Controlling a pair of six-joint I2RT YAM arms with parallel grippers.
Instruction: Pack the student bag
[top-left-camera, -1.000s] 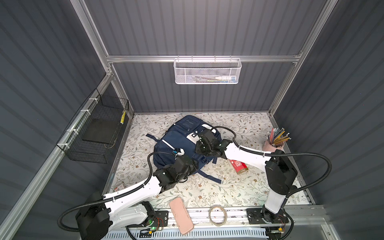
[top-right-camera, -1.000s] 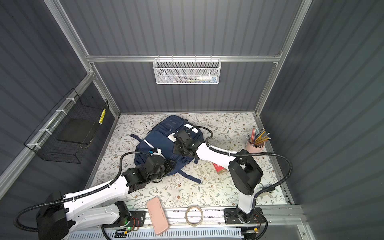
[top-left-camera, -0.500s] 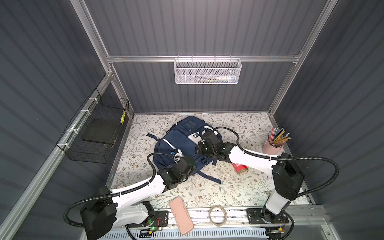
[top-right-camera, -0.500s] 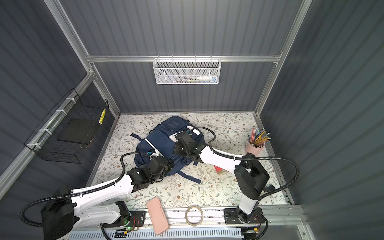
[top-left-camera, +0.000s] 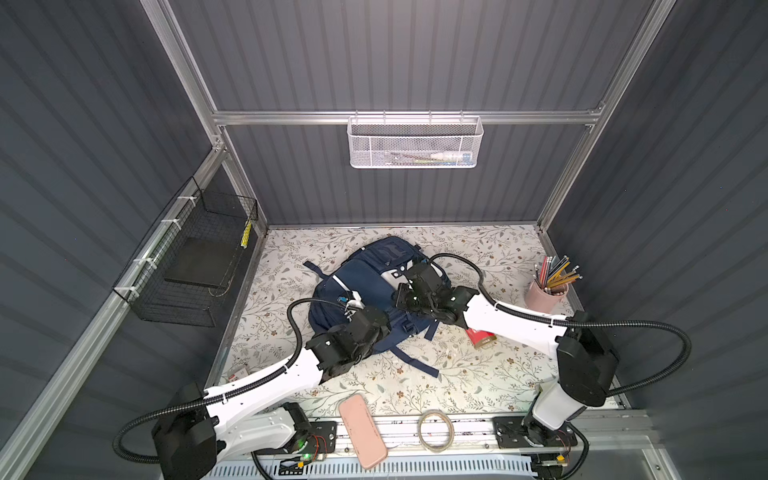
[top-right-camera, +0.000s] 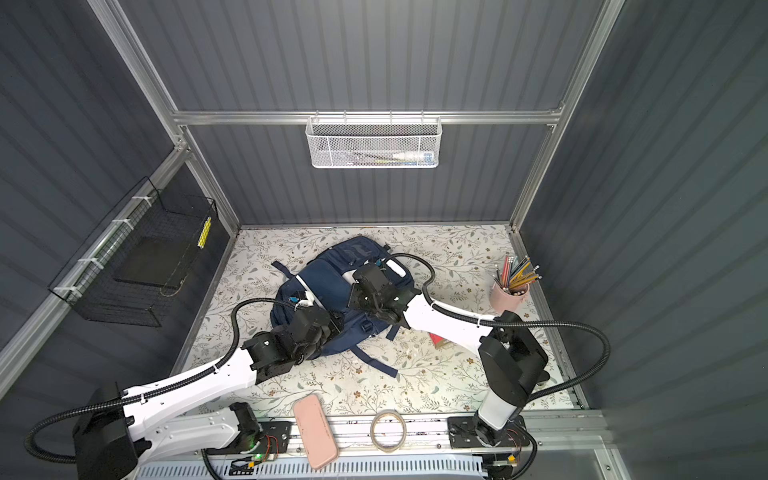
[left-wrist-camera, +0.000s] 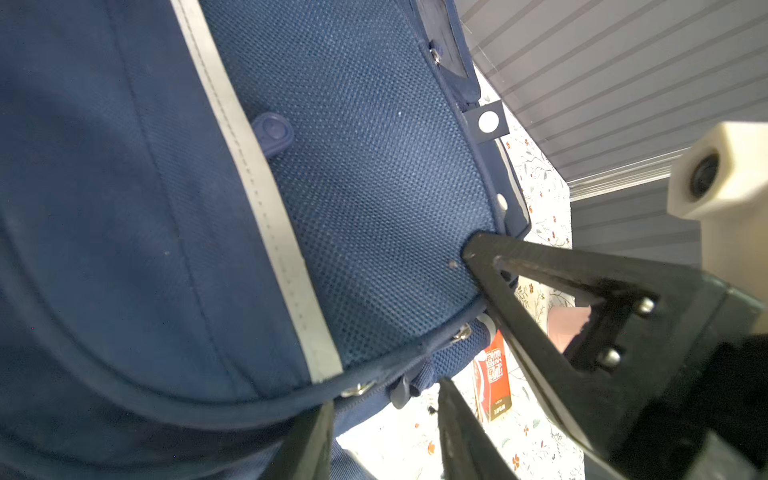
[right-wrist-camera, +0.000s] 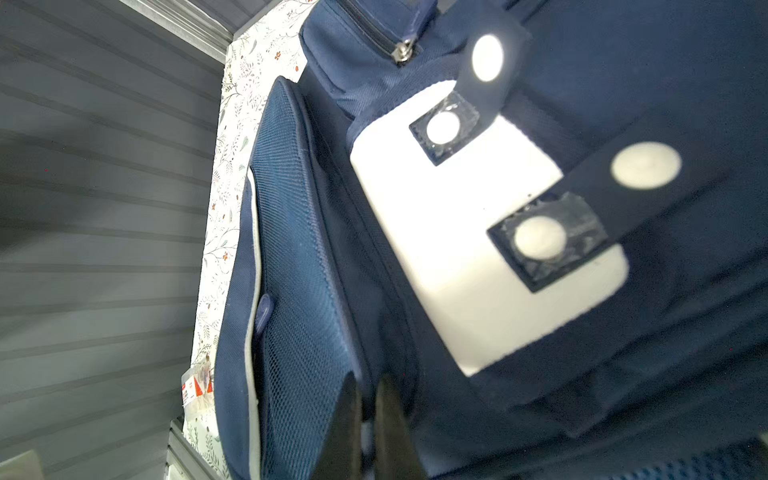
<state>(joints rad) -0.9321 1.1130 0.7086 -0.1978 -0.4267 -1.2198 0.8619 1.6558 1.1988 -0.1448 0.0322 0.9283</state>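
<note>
The student bag (top-left-camera: 365, 282) lies near the middle of the floral bench (top-left-camera: 478, 374), a little toward the back wall, its navy straps trailing toward the front. The left gripper (left-wrist-camera: 453, 316) is down at the bag's near side, jaws partly apart by the piped edge, both fingertips short of the blue mesh panel. The right gripper (right-wrist-camera: 369, 376) comes in from the other side, close to the white patch (right-wrist-camera: 457, 257). Its jaws are closed together, tips tucked in the fold between the mesh flap and the bag's body. I cannot tell whether any fabric is caught there.

A red carton (top-left-camera: 480, 337) lies just beside the bag, under the right arm. A pink cup of pencils (top-left-camera: 545, 296) stands by the right wall. At the front edge lie a pink case (top-left-camera: 362, 430) and a tape ring (top-left-camera: 435, 430). A white mesh basket (top-left-camera: 413, 143) hangs on the back wall, a black wire basket (top-left-camera: 178, 307) on the left.
</note>
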